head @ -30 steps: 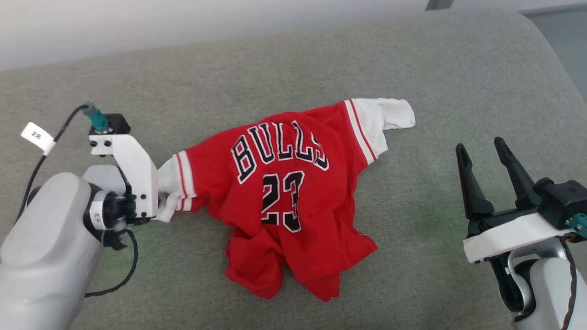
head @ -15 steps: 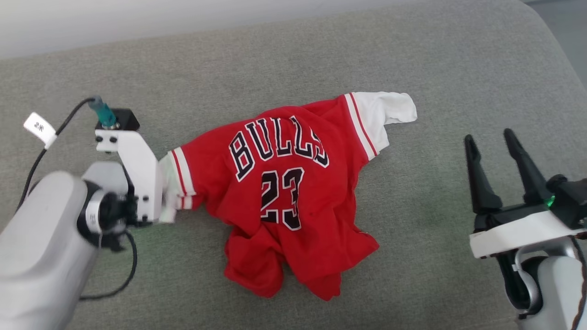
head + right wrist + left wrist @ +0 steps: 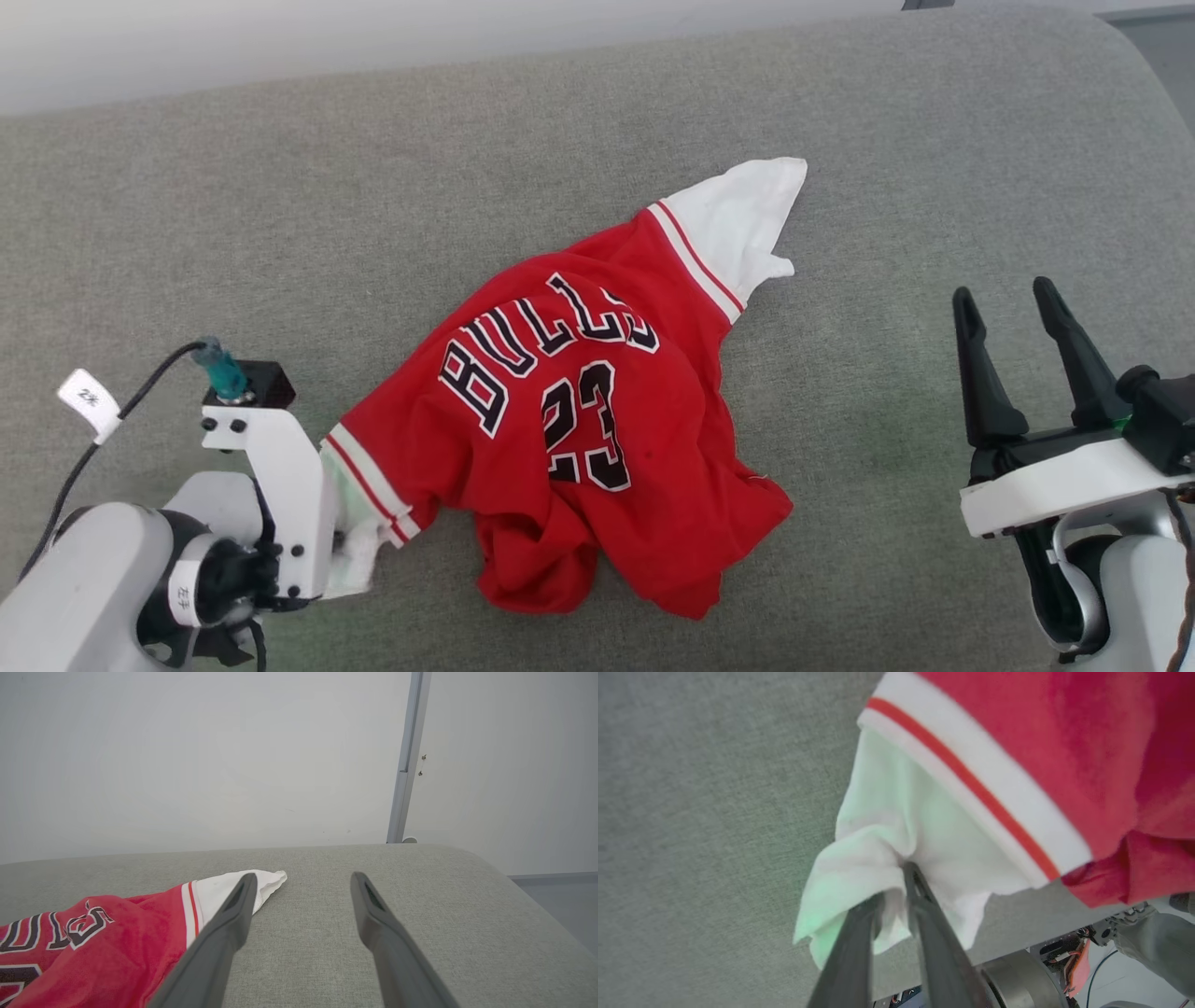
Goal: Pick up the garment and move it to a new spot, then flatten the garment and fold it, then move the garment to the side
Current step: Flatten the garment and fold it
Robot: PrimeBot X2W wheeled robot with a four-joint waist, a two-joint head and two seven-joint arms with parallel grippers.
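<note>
The garment [image 3: 579, 439], a red jersey with black "BULLS" and 23 facing up, lies crumpled on the grey cushion. One white sleeve [image 3: 738, 215] points to the far right. The other white sleeve [image 3: 901, 816] is bunched between the dark fingers of my left gripper [image 3: 896, 884], which is shut on it at the near left. In the head view the white wrist bracket [image 3: 280, 485] hides those fingers. My right gripper [image 3: 1004, 294] stands open to the right of the garment, apart from it, with nothing between its fingers. The right wrist view shows the garment [image 3: 117, 933] to the left of that gripper [image 3: 303, 877].
The grey fabric cushion [image 3: 280, 187] spreads wide around the jersey. Its rounded right edge [image 3: 1153, 112] drops to a grey floor. A pale wall and a metal post [image 3: 406, 765] stand behind the far edge. A black cable [image 3: 140, 392] loops from my left wrist.
My left gripper shut on the near white sleeve and pulled it toward me. The jersey swung round with it and its far sleeve drew to the left. The right gripper has barely moved.
</note>
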